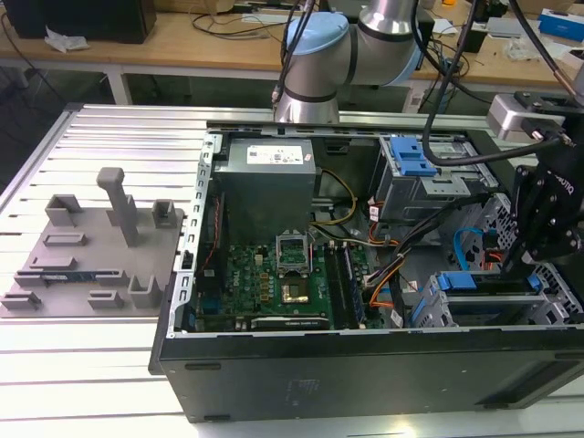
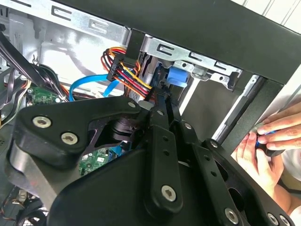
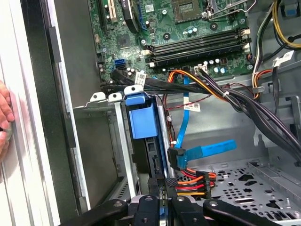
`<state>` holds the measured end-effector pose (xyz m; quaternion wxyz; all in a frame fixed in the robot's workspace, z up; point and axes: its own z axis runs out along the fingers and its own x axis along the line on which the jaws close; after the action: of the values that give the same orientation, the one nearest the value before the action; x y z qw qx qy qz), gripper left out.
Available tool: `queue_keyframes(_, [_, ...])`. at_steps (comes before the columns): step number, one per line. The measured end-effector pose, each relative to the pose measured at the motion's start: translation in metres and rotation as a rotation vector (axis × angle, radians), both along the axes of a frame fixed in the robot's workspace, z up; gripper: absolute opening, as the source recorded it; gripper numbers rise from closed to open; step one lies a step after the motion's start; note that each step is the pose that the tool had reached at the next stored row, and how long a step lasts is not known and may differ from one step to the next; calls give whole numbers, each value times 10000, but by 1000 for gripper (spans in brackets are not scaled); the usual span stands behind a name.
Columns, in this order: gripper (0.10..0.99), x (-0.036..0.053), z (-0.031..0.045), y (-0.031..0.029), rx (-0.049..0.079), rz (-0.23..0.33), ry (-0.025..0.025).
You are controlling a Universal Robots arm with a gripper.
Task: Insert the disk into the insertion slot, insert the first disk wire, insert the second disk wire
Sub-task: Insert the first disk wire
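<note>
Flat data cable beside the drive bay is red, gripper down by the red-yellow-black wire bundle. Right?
No: the flat data cable is blue, not red; the first wrist view shows it. The rest holds: it runs beside the drive bay, and the gripper is down by the red-yellow-black wire bundle.

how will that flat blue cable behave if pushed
Probably floppy: the blue cable is a thin flat ribbon, visibly bent along its run. Likely light, so a push would swing it aside. Its black plug looks rigid, likely the firmer place to grip.
</note>
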<state>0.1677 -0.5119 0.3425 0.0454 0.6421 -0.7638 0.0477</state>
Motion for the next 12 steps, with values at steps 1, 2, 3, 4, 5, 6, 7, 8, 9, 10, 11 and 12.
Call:
queue_keyframes(1, [165, 0, -6, 0, -1, 0, 0])
queue_keyframes(2, [165, -1, -13, 0, -2, 1, 0])
queue_keyframes(3, [165, -5, -16, 0, -2, 1, -1])
queue_keyframes(4, [165, -6, -18, 0, -2, 2, -1])
queue_keyframes(5, [165, -7, -19, 0, -1, 4, 0])
queue_keyframes(6, [165, -8, -19, 0, -1, 8, 0])
queue_keyframes(7, [165, -8, -20, 0, -1, 11, -1])
queue_keyframes(8, [165, -8, -20, 0, -1, 13, 0])
queue_keyframes(9, [165, -9, -20, 0, -1, 15, -1])
queue_keyframes(10, [165, -9, -20, 0, -1, 16, -1])
queue_keyframes(11, [165, -9, -21, 0, -1, 17, 0])
queue_keyframes(12, [165, -9, -20, 0, 2, 17, 0])
